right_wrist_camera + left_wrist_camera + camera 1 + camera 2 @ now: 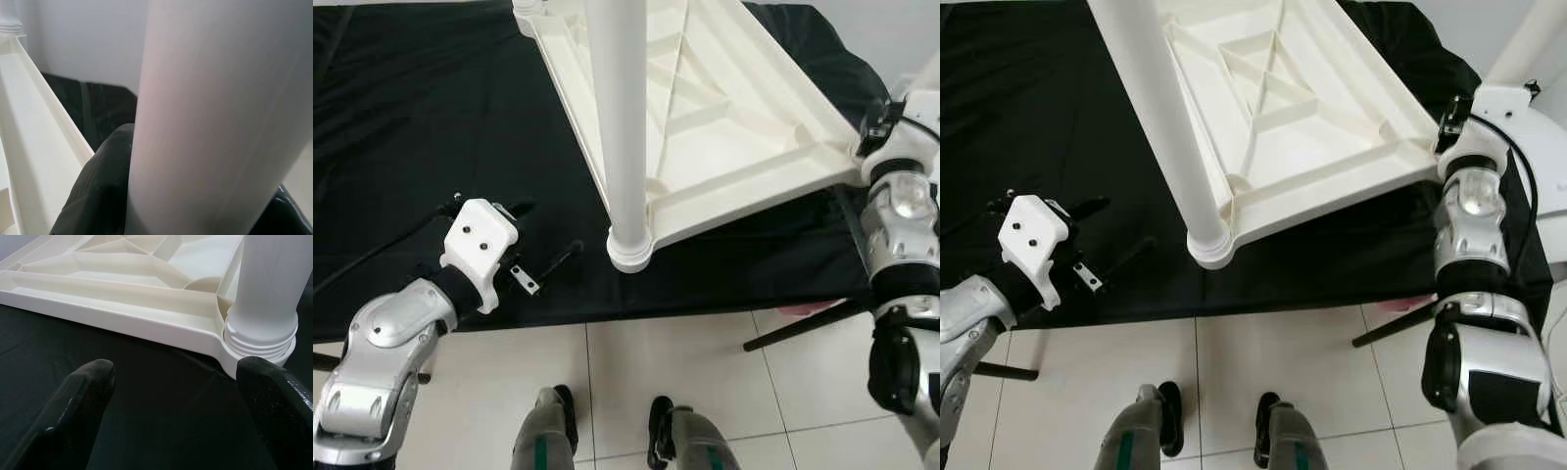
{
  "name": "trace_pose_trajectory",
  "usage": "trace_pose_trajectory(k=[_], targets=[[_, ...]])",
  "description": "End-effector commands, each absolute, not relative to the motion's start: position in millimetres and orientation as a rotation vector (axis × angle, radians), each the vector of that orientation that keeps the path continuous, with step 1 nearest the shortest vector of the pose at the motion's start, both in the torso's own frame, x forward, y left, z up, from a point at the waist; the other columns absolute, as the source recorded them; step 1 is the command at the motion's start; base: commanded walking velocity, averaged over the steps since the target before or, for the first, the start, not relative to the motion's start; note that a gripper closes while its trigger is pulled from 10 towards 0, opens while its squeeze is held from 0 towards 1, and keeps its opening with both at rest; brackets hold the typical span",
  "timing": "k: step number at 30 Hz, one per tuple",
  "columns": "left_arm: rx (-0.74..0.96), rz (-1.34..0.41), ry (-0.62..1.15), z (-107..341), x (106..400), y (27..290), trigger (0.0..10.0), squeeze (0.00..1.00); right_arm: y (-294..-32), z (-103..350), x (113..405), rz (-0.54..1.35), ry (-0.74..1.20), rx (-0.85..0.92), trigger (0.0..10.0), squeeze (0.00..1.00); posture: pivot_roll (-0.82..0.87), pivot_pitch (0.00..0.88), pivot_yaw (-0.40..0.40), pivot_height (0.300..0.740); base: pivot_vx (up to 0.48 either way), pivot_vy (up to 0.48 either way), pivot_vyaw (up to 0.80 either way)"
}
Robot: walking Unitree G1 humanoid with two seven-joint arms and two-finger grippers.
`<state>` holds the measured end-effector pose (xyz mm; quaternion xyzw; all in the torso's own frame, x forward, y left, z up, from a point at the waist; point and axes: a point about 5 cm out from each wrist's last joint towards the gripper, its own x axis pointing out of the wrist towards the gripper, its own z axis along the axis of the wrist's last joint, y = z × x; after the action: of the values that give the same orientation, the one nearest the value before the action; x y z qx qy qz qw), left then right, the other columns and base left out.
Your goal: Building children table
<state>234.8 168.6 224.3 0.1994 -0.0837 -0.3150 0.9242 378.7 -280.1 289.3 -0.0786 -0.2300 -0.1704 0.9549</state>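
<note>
The right gripper (195, 215) is being seen in its wrist view clenched around a smooth white cylindrical plastic table leg (220, 107), with one black finger (98, 196) pressed against the leg's side and the other just showing at its far side. In the head views this gripper is being held at the right-hand near corner (1425, 147) of the overturned white ribbed plastic tabletop (1312, 108), which is lying underside-up on the black cloth (1038, 117). The leg's long axis is running upward from the fingers, roughly square to the tabletop's underside, and the tabletop's side wall is lying just beside the gripper. Whether this leg is already seated in its socket cannot be told.

The left gripper (176, 382) is being held open and empty, low over the cloth, with its fingers (83, 396) spread. Ahead and to the right of it, near but not touching, a second white round leg (622, 127) is standing in the threaded socket (261, 340) at the tabletop's near corner, its axis also upright.

The coming move is judged to turn on the right-hand leg being kept in line with its corner socket; the right gripper is the nearer one to that corner, while the left gripper is nearer the already standing leg and could be used to steady the tabletop.
</note>
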Motion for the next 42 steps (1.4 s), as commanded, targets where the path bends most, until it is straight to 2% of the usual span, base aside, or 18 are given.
trace_pose_trajectory(k=[1,5,12,14,21,23,29,38,42], targets=[[0.392,-0.536,-0.177,223,236,173,10.0,0.0,-284,317,373,-0.345,-0.575,-0.233,10.0,0.0,0.04,0.243,-0.095,0.74,0.0,0.0,0.0],[0.391,-0.509,-0.178,222,236,174,10.0,0.0,-271,345,377,-0.275,-0.644,-0.254,10.0,0.0,0.04,0.235,-0.109,0.74,0.0,0.0,0.0],[0.389,-0.494,-0.18,221,237,175,10.0,0.0,-260,367,378,-0.217,-0.703,-0.27,10.0,0.0,0.04,0.23,-0.12,0.74,0.0,0.0,0.0],[0.385,-0.471,-0.18,220,238,177,10.0,0.0,-247,381,378,-0.135,-0.745,-0.293,10.0,0.0,0.04,0.226,-0.125,0.74,0.0,0.0,0.0],[0.395,-0.456,-0.16,216,238,178,10.0,0.0,-225,404,377,0.017,-0.804,-0.329,10.0,0.0,0.03,0.227,-0.127,0.74,0.0,0.0,0.0],[0.4,-0.445,-0.145,214,239,180,10.0,0.0,-210,425,374,0.108,-0.857,-0.37,10.0,0.0,0.03,0.229,-0.129,0.74,0.0,0.0,0.0],[0.407,-0.412,-0.12,210,241,184,10.0,0.0,-182,468,363,0.213,-0.966,-0.434,10.0,0.0,0.01,0.235,-0.138,0.74,0.0,0.0,0.0],[0.405,-0.372,-0.106,208,240,187,10.0,0.0,-158,496,352,0.31,-1.044,-0.469,10.0,0.0,0.01,0.238,-0.158,0.74,0.0,0.0,0.0],[0.41,-0.366,-0.103,207,241,187,10.0,0.0,-155,498,351,0.325,-1.051,-0.482,10.0,0.0,0.01,0.238,-0.158,0.74,0.0,0.0,0.0]])
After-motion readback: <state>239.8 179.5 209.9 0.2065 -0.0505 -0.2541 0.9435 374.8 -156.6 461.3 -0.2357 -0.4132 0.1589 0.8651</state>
